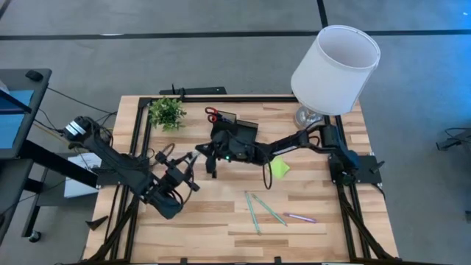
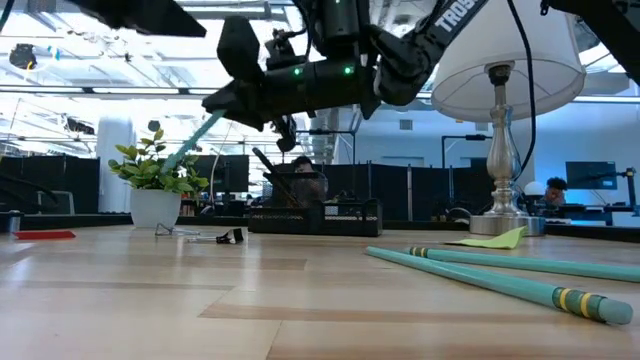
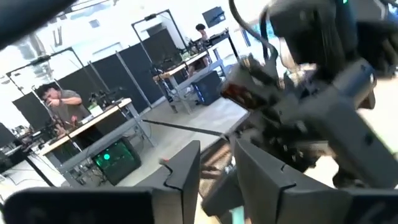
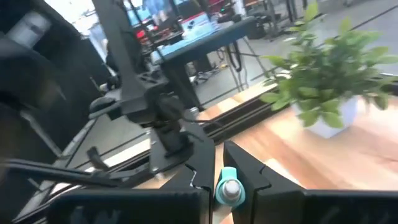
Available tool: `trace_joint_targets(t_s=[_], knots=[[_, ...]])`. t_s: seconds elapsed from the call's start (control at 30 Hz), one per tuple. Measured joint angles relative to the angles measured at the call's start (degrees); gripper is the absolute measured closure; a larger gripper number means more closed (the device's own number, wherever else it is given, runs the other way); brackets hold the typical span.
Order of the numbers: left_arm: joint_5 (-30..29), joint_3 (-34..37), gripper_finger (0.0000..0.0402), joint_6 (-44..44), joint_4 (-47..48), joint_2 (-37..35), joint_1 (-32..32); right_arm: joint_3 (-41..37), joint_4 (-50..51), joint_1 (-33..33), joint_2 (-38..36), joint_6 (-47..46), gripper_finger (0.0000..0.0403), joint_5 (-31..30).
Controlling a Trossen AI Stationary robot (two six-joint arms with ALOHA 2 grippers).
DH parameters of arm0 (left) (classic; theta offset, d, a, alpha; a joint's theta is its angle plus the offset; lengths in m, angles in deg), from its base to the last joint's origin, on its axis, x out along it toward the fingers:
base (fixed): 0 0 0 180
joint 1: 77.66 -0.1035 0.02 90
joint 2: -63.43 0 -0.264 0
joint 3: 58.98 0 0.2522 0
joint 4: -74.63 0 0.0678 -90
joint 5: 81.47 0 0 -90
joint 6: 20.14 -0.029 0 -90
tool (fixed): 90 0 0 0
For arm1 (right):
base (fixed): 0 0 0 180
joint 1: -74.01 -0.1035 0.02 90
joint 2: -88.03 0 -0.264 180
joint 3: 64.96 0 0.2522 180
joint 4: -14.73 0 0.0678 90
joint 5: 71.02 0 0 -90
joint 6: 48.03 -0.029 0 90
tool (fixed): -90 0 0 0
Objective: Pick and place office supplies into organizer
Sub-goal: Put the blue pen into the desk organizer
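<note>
My right gripper [image 1: 202,152] hangs above the table's middle, left of the black organizer [image 1: 239,129], and is shut on a teal pen [image 2: 190,148]. My left gripper [image 1: 188,168] is right beside it on the left. Its fingers [image 3: 186,171] stand open, facing the right gripper's body [image 3: 311,106]. Red-handled scissors [image 1: 213,114] stick up from the organizer. A lime-green sticky-note pad [image 1: 280,168] lies flat on the table below the right arm. Two teal pens [image 1: 257,208] and a pink pen [image 1: 300,217] lie flat toward the near edge. My right gripper pinches the teal pen between its two fingers, and the pen's capped end [image 4: 228,190] shows end-on in the gap. The fingers lie about level and point toward the table's left. The pen is lifted clear and slants down to the left past the fingertips [image 2: 200,135].
A potted plant [image 1: 167,112] stands at the far left and a white-shaded lamp [image 1: 335,70] at the far right. A small black clip [image 2: 230,237] lies near the plant. Bare wood stretches along the near left of the table [image 1: 199,228].
</note>
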Motion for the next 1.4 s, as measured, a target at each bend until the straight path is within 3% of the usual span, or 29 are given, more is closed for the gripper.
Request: trace_joint_targets(t_s=[0.27,0.47,0.6,0.73,0.93,1.4], knots=[[-0.15,0.02,0.0292,-5.73,1.19,-12.05,-1.43,0.02,3.80,6.80,-4.31,5.14,0.0387,-2.96],[-0.13,0.07,0.0292,-6.12,5.75,-19.84,-1.44,0.09,20.57,7.97,-15.41,14.40,0.0387,-8.74],[0.75,0.09,0.0292,-2.77,11.17,-22.29,-1.46,0.13,34.43,8.07,-21.13,14.83,0.0387,-9.86],[1.17,0.11,0.0292,0.48,14.74,-22.71,-1.46,0.07,42.24,8.29,-21.89,13.57,0.0387,-10.47],[2.20,0.13,0.0292,2.21,16.03,-22.69,-1.46,-0.15,38.17,8.69,-18.18,15.84,0.0387,-15.51],[2.80,0.17,0.0292,2.67,17.83,-22.67,-1.46,0.00,31.78,10.54,-13.06,13.94,0.0387,-14.95]])
